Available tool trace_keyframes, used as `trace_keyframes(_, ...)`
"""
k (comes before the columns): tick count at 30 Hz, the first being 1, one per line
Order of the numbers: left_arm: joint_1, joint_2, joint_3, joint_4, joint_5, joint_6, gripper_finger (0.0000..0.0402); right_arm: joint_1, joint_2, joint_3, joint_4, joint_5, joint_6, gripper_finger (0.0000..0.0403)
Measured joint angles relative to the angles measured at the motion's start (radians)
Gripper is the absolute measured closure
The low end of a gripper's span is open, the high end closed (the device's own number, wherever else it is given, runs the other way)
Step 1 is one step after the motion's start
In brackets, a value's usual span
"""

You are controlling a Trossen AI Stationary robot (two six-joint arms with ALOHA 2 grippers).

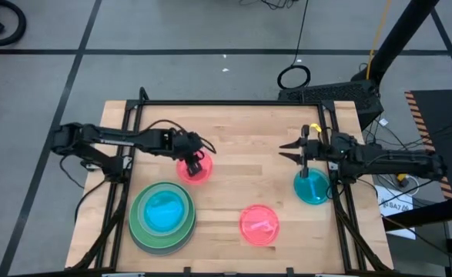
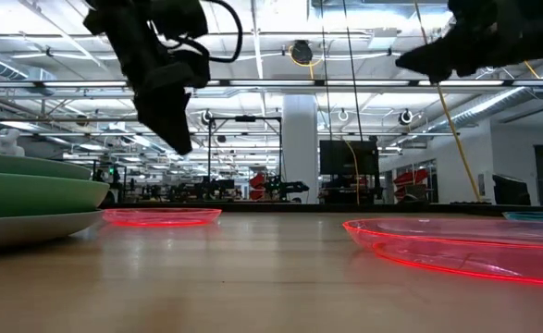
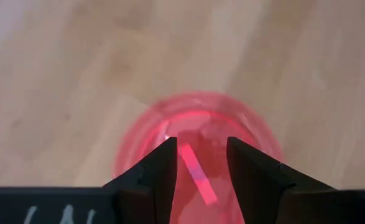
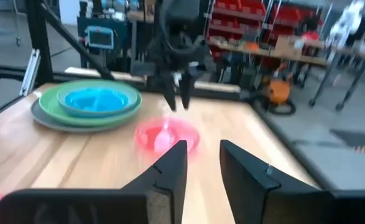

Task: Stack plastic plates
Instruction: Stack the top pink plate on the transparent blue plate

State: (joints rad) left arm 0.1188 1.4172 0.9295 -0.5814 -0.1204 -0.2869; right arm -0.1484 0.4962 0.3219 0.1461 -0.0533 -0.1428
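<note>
Near the middle of the worktop's (image 1: 241, 146) left half lies a small pink plate (image 1: 194, 169); flat, nothing on it; the left tool (image 1: 197, 160) hangs directly above it, fingers pointing down, parted and holding nothing; the left wrist view shows the plate (image 3: 198, 146) between and just beyond the two fingers, so the plate lies straight below the tool, not off to a side; round plate, no long axis to align with.

Toward the front-left corner sits the stack (image 1: 162, 218): blue plate (image 1: 166, 209) on pale green and green, grey at the bottom; just beside the pink plate, toward the front edge.

A second pink plate (image 1: 258, 225) lies near the front edge, about centre; well apart from both tools.

By the right edge a teal plate (image 1: 312, 188) lies under the right arm; the right tool (image 1: 293, 149) hovers beside it toward centre, released, empty.

Judgement: left arm is plainly nearer the pink plate; next move looks like a straight descent to grip its rim.
</note>
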Motion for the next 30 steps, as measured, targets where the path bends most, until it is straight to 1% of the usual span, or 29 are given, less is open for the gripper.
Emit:
trace_keyframes(2,0.011,0.023,0.0,-0.004,0.055,0.077,0.0256,-0.001,0.001,-0.026,-0.001,0.0,0.029,0.0314)
trace_keyframes(5,0.037,0.041,0.0,-0.044,0.078,0.153,0.0256,-0.001,0.001,-0.053,0.001,0.0,0.074,0.0314)
trace_keyframes(8,0.08,0.045,0.0,-0.11,0.081,0.166,0.0256,-0.001,0.0,-0.054,0.012,0.002,0.086,0.0314)
trace_keyframes(13,0.154,0.044,0.0,-0.163,0.082,0.151,0.0256,-0.001,0.0,-0.054,0.011,0.013,0.076,0.0314)
trace_keyframes(18,0.187,0.044,0.0,-0.147,0.081,0.216,0.0256,-0.001,0.0,-0.054,-0.007,0.08,0.076,0.0314)
trace_keyframes(25,0.188,0.044,0.0,-0.139,0.08,0.419,0.0256,-0.001,0.003,-0.054,-0.008,0.079,0.078,0.0314)
trace_keyframes(30,0.198,0.044,0.0,-0.11,0.079,0.457,0.0256,-0.001,0.003,-0.054,-0.008,0.079,0.078,0.0314)
